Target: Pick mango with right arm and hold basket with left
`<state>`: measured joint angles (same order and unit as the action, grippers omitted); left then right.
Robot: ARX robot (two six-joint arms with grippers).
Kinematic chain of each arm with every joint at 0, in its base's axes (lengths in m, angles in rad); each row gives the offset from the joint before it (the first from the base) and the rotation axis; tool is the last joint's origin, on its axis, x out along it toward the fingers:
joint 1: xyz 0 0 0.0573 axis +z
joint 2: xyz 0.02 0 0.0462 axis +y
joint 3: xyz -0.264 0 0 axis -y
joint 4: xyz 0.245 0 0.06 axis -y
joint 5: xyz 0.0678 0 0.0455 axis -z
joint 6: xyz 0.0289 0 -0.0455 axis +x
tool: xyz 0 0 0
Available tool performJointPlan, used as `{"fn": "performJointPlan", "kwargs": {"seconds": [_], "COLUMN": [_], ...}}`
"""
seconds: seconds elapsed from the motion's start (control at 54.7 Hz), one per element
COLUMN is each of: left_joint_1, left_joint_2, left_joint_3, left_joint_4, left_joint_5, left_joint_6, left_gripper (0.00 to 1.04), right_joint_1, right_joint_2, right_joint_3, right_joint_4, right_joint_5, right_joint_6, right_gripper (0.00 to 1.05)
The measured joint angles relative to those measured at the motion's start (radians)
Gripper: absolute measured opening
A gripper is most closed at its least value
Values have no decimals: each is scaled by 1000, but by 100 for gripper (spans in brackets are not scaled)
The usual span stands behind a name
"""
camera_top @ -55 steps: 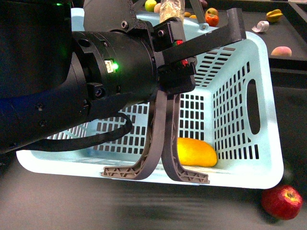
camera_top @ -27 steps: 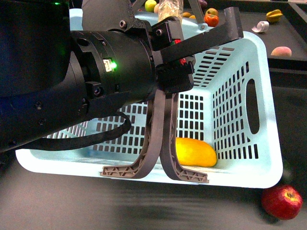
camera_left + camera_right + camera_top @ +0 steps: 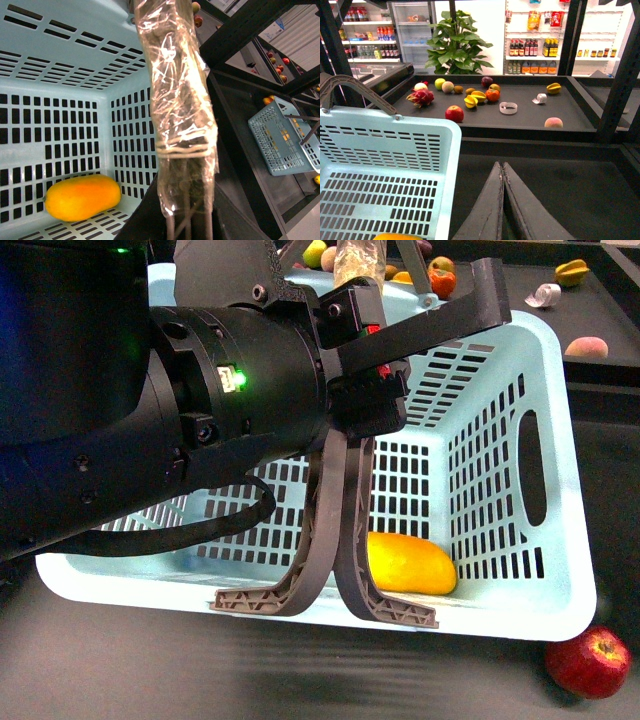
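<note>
**One mango (image 3: 410, 563) in the basket (image 3: 575, 520), and the hold was the step in hand**

We found the mango lying on its side on the basket's floor, at the near side, right of the handles (image 3: 347, 520) and close to the right wall. Whether it touched that wall we could not tell. It looked smooth and oval, yellow-orange and deeper orange toward one end, with no mark on the skin that we could see.

The right claw (image 3: 502, 167) hung to the right of the basket, its fingers pressed together with nothing between them. The left claw (image 3: 189, 227) was closed on the handles. They stood upright and pinched together, and their top, wrapped in clear plastic (image 3: 180, 100), ran into it. The jaws were mostly hidden, so we read the grip from that.

We judged the picking done, since the mango was inside and the right claw empty. That left holding the basket with the left claw. The next move, in our view, called for a firm grip and a level basket, because so smooth and rounded a fruit would roll on the slotted floor if it tipped. It also called for the right claw to keep clear of the rim. A red apple (image 3: 588, 662) lay on the table (image 3: 300, 680) just outside the near right corner and had no part in this.
</note>
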<state>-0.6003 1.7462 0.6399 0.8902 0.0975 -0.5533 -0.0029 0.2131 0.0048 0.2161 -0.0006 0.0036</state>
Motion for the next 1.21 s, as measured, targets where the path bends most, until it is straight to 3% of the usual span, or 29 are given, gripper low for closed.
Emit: {"fn": "performJointPlan", "kwargs": {"seconds": [0.183, 0.311, 1.005, 1.206], "left_joint_1": [0, 0, 0, 0], "left_joint_2": [0, 0, 0, 0], "left_joint_3": [0, 0, 0, 0], "left_joint_4": [0, 0, 0, 0], "left_joint_5": [0, 0, 0, 0], "left_joint_6": [0, 0, 0, 0], "left_gripper": [7, 7, 7, 7], "right_joint_1": [0, 0, 0, 0], "right_joint_2": [-38, -174, -208, -208], "right_joint_3": [0, 1, 1, 1], "right_joint_4": [-38, -205, -214, -214], "right_joint_5": [0, 0, 0, 0], "right_joint_6": [0, -1, -1, -2], "right_gripper": [2, 2, 2, 33]}}
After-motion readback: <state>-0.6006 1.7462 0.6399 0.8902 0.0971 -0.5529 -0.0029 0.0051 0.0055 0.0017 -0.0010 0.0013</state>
